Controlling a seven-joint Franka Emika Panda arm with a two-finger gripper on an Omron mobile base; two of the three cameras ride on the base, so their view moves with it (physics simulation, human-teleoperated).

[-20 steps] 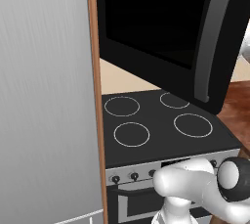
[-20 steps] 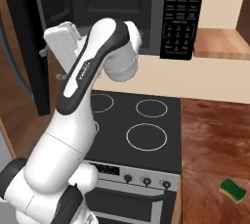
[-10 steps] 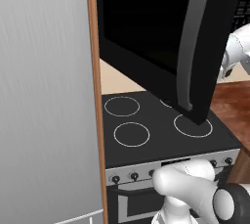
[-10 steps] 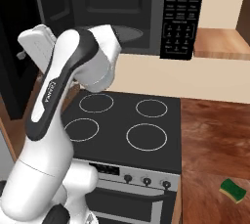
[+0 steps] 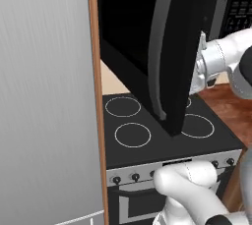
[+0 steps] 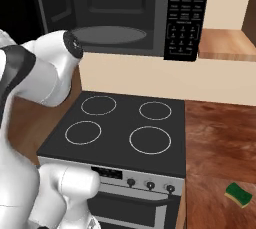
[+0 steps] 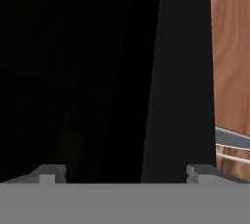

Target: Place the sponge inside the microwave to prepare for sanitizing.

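Sponge [image 6: 238, 194] lies untouched on the wooden bench at the lower right of the right base view, well apart from the arm, so the pick-up and the placing are both left to do. What looks done, or nearly so, is the opening of the microwave [image 6: 115, 13]: at the top of that view its cavity stands exposed, the grey turntable [image 6: 108, 34] in plain sight beside the keypad panel [image 6: 183, 15]. In the left base view the door [image 5: 179, 52] stands swung out over the black stove [image 5: 162, 130], edge-on through the middle of the frame, its long grey handle [image 5: 158, 57] facing the camera, and the robot's hand sits just behind its right edge. The gripper [image 7: 126, 171] shows in the hand view with its fingers [image 7: 51, 172] set wide apart, nothing between them, looking at a dark surface. Compared with half a second ago the door has swung further open, and the arm has carried further toward the left of the right base view, uncovering the cavity.
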